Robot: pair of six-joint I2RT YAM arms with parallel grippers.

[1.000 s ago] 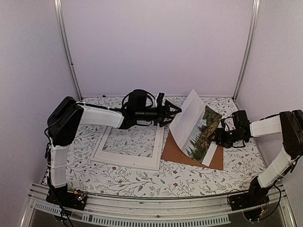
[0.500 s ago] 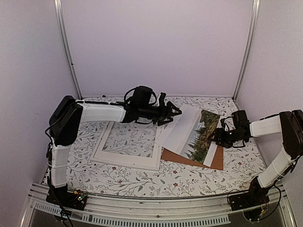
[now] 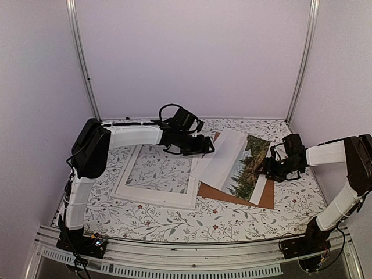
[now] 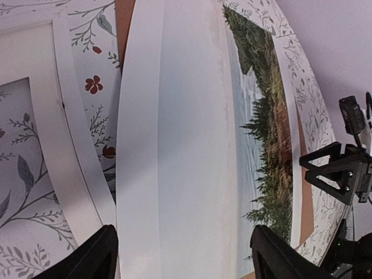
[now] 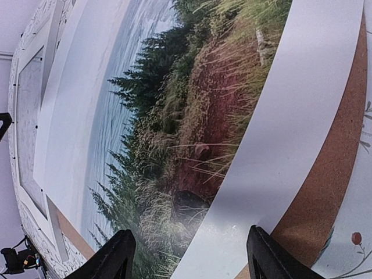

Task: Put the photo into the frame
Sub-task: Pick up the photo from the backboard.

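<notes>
White photo has flopped down flat, edge over frame, not inside yet. Left claw released; right claw released.

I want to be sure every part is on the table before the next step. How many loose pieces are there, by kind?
Photo: 1
Frame: 1
Brown backing panel: 1
Total: 3

Wide-open left hand and part-open right hand, both low, tips toward each other.
</notes>
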